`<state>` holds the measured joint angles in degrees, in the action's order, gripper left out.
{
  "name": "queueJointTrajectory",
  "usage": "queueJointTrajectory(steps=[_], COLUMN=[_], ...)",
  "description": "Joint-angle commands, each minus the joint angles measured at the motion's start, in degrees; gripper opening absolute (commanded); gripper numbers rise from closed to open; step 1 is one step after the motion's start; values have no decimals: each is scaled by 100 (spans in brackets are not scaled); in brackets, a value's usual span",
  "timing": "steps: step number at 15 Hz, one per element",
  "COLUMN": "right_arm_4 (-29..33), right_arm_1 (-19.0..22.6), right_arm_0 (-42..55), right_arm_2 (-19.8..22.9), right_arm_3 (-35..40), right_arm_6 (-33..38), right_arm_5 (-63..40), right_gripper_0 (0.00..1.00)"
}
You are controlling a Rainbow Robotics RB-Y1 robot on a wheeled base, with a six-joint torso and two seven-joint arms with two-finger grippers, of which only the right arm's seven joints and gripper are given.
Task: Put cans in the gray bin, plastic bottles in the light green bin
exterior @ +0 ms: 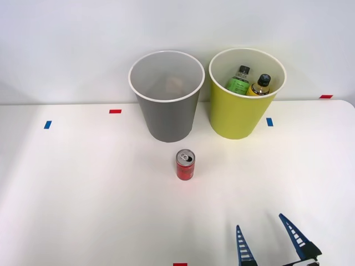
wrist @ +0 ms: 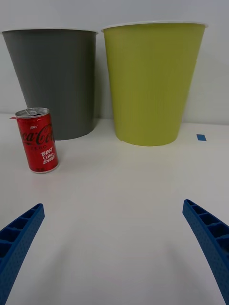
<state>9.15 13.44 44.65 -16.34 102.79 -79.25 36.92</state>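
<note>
1. White table (exterior: 83,188) runs up to a pale wall, with small red and blue tape marks on it.
2. Left to right at the back stand the gray bin (exterior: 166,94) and, just beside it, the light green bin (exterior: 244,91).
3. Two plastic bottles (exterior: 248,82) stand inside the green one.
4. One red can (exterior: 185,164) stands upright in front of the gray bin, apart from it.
5. My right gripper (exterior: 269,241) hovers low near the table's front edge, right of the can, fingers (wrist: 210,233) spread wide and holding nothing.
</note>
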Motion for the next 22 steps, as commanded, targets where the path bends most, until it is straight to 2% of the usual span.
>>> queueJointTrajectory(steps=[1, 6, 22], right_arm_4=[17, 17, -18], right_arm_1=[-52, 45, -34], right_arm_0=[-53, -282, -361], right_arm_2=[8, 334, 422], right_arm_3=[-92, -584, -584], right_arm_6=[656, 841, 806], right_arm_5=[52, 562, 562], right_gripper_0=[100, 100, 100])
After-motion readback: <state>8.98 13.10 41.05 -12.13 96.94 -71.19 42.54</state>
